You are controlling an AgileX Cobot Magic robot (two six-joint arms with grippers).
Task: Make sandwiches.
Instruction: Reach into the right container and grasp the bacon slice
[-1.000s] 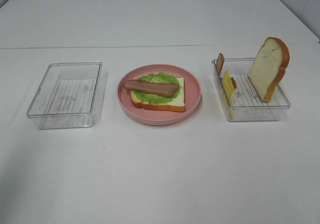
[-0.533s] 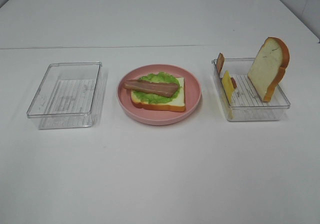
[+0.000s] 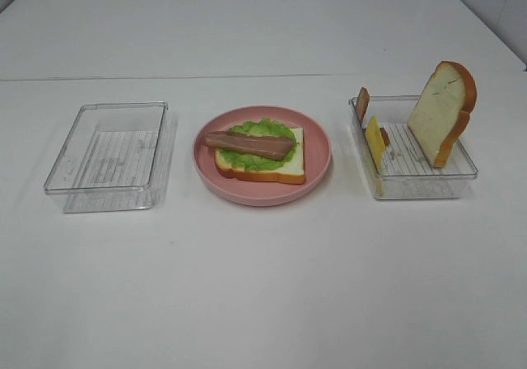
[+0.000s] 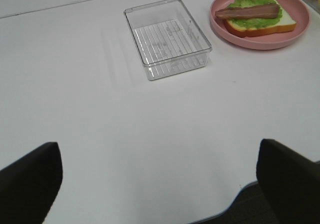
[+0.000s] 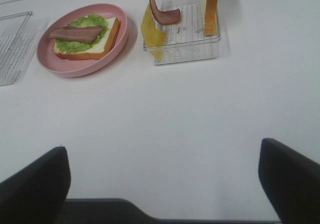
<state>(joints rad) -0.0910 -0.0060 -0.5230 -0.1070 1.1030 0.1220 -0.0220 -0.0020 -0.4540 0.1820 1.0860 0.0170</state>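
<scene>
An open sandwich sits on the round pink plate: a white bread slice, green lettuce and a bacon strip on top. In the right clear tray a second bread slice stands upright, with a yellow cheese slice and another bacon strip leaning at its left wall. My left gripper and right gripper are open and empty, held back near the table's front, far from the food. Neither shows in the exterior view.
An empty clear tray stands left of the plate, also seen in the left wrist view. The white table's front edge shows in both wrist views. A seam runs across the table behind the trays.
</scene>
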